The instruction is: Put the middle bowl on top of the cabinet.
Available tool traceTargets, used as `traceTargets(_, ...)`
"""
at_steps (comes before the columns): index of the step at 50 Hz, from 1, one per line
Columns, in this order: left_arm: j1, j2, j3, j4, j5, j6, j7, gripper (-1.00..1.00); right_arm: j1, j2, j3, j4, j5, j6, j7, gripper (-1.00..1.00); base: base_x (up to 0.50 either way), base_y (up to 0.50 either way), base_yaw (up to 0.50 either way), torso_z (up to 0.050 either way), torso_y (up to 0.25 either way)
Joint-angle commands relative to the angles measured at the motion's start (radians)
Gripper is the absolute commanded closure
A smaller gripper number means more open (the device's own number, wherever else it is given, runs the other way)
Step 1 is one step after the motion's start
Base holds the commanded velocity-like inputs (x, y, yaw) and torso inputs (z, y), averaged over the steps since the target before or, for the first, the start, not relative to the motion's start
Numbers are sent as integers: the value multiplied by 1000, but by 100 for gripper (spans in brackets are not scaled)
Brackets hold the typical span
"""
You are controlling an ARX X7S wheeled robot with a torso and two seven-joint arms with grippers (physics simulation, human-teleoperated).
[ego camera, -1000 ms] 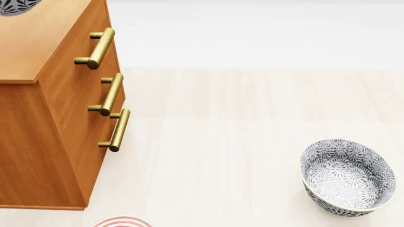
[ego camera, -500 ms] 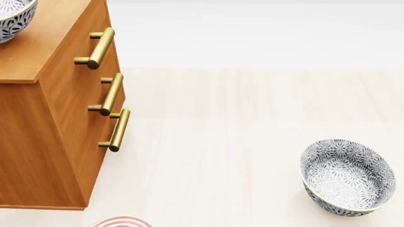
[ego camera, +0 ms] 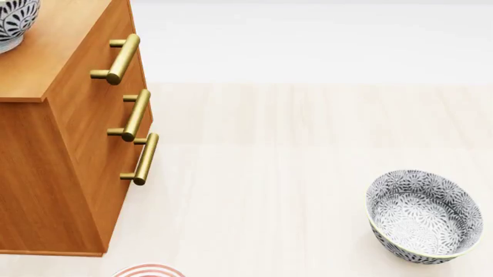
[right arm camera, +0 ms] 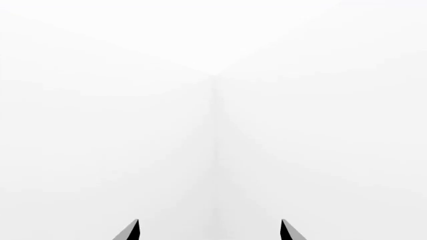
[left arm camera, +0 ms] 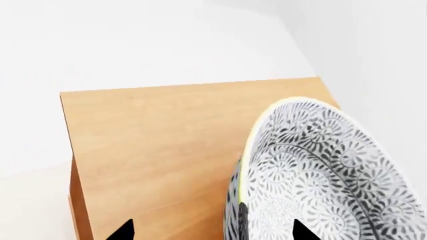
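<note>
Bowl (left arm camera: 320,180), the middle one, sits upright on the cabinet (ego camera: 69,127) top, near its far left corner in the head view. Left gripper (left arm camera: 213,232) shows two fingertips set apart, one against the bowl's wall; whether it clamps the rim, I cannot tell. Right gripper (right arm camera: 210,231) stands spread before blank white. Another patterned bowl (ego camera: 424,216) rests on the pale floor (ego camera: 292,144).

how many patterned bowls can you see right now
2: the middle bowl at the corner of the cabinet top, cut off by the frame edge, and another bowl on the floor at right. More may lie outside view.
</note>
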Motion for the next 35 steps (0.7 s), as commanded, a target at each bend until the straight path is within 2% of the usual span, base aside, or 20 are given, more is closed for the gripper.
traceTargets(1, -23, 0, 142, -3, -77, 7, 44, -100, 2, 2, -2, -3, -2, 7, 0, -100, 0, 0, 0, 0, 0)
traceTargets(17, -110, 16, 233, 22, 5, 44, 108, -100, 1, 3, 5, 0, 5, -1, -5, -100, 0, 0, 0, 0, 0)
traceTargets(27, -243, -83, 285, 417, 151, 310, 111, -100, 4, 9, 2, 2, 1, 1, -2, -100, 0, 0, 0, 0, 0)
traceTargets(35, -323, -127, 338, 651, 309, 492, 123, -100, -3, 1, 10, 2, 7, -9, -15, -100, 0, 0, 0, 0, 0)
